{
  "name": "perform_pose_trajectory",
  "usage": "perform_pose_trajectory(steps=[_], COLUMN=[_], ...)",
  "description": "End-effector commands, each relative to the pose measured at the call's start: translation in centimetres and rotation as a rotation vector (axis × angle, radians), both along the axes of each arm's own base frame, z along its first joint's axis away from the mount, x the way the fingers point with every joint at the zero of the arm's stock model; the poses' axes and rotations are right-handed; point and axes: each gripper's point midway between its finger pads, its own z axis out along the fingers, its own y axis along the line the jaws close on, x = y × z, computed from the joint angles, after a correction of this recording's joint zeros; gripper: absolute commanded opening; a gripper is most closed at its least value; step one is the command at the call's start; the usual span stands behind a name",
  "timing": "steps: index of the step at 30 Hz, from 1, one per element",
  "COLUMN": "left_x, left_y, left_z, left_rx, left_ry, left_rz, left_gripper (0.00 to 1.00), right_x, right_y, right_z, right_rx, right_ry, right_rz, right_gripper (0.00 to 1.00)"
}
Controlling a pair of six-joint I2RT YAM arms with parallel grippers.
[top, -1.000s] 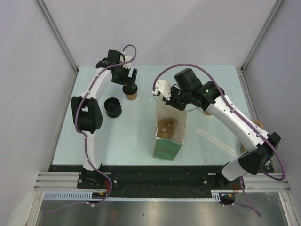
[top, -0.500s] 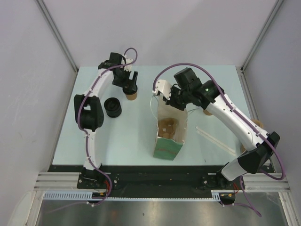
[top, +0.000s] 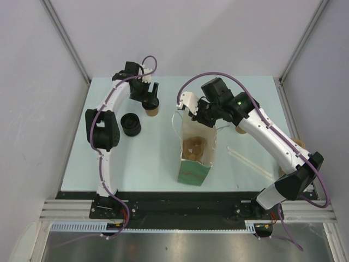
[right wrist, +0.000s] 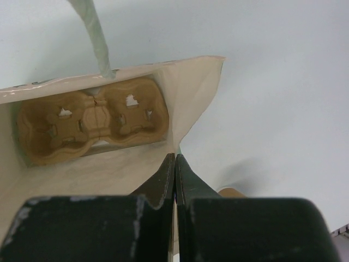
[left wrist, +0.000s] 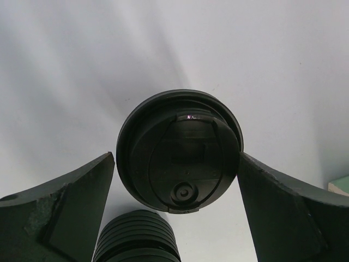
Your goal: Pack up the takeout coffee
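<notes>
- Here's the floor: a pale table [top: 142, 158] boxed in by white walls.
- At 11 o'clock on the table stands the takeout coffee [top: 152, 109], upright with its black lid on. Only the lid shows in the left wrist view.
- The left gripper [top: 150, 96] is spread wide and straddles the cup, a finger [left wrist: 60, 218] just beside the lid on each side. I can't make out any contact.
- At 8 o'clock from the cup sits the stack of lids [top: 131, 124], cut off by the bottom edge in the wrist view.
- Centre table, the green paper bag [top: 192, 173] stands open with a pulp cup carrier [right wrist: 92, 117] at its bottom.
- The right gripper [right wrist: 175, 164] is clamped tight at the bag's far rim, at 12 o'clock. It's too close to tell whether paper is pinched between the jaws.
- At 3 o'clock from the bag's mouth, a tan object [top: 240, 130] peeks out, mostly hidden behind the right arm.
</notes>
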Motion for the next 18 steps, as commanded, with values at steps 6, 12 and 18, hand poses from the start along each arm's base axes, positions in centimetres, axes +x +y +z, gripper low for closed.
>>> perform_pose_trajectory(steps=[6,12,18], left_x=[1.3,0.6,-3.6], left_y=[-0.2,0.0,-1.4], left_z=[1.5,3.3,5.9], left_rx=[-0.044,-0.044,-0.117], left_ry=[-0.049,-0.074,-0.083], left_rz=[0.006,-0.019,-0.112], left_gripper=[0.88,0.57,0.31], right_x=[0.1,0.3,0.4], right_y=[0.3,0.1,0.0], right_z=[1.1,1.0,1.2], right_rx=[0.032,0.035,0.052], right_ry=[0.002,0.006,0.013], right_rz=[-0.011,-0.022,-0.04], right_gripper=[0.0,0.0,0.0])
